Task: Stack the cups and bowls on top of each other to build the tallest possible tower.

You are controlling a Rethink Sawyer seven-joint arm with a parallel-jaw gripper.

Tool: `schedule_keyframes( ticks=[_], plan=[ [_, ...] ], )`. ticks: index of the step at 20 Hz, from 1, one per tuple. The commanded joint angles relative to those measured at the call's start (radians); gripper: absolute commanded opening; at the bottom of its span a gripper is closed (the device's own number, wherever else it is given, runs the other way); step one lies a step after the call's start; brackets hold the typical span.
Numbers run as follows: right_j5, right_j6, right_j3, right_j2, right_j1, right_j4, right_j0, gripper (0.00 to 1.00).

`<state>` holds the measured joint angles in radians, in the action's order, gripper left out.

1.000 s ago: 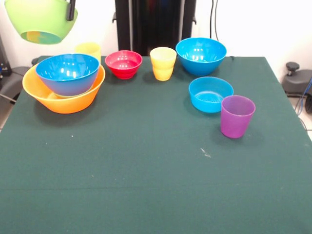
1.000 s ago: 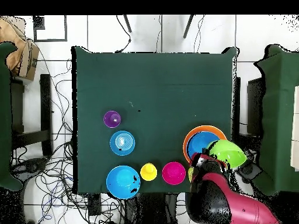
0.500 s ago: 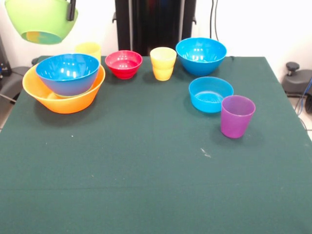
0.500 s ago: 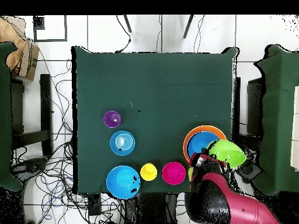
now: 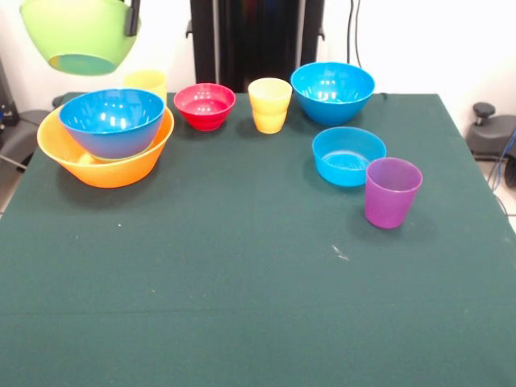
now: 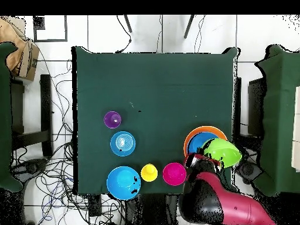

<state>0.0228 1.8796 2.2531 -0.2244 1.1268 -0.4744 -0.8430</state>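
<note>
Gripper (image 5: 131, 18) pinches the rim of the green bowl (image 5: 79, 35), held high above the tower (image 5: 106, 145): blue bowl nested in orange one. Judged early stage. Red bowl (image 5: 205, 105), two more blue bowls, yellow cup (image 5: 269, 105) and purple cup (image 5: 392, 192) sit unstacked.

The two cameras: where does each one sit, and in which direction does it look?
Front view: sits across the table, looks toward the robot's side; only the dark hand shows, gripping the lime bowl's rim in the air.
Overhead view: sits above, looks straight down; the red arm enters from the bottom edge.
Both show the lime bowl raised over the blue bowl nested in the orange bowl, and the purple cup.
</note>
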Motion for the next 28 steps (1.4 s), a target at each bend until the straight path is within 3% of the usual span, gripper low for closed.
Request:
schedule_keyframes(
  ticks=[1, 3, 4, 15, 28],
  plan=[
    [0.096, 0.031, -0.042, 0.054, -0.025, -0.070, 0.081, 0.00],
    [0.094, 0.043, -0.049, 0.073, -0.032, -0.062, 0.100, 0.00],
    [0.090, 0.043, -0.051, 0.085, -0.036, -0.054, 0.110, 1.00],
    [0.028, 0.045, -0.057, 0.095, -0.060, -0.067, 0.110, 1.00],
    [0.060, 0.045, -0.049, 0.088, -0.031, -0.043, 0.119, 1.00]
  ],
)
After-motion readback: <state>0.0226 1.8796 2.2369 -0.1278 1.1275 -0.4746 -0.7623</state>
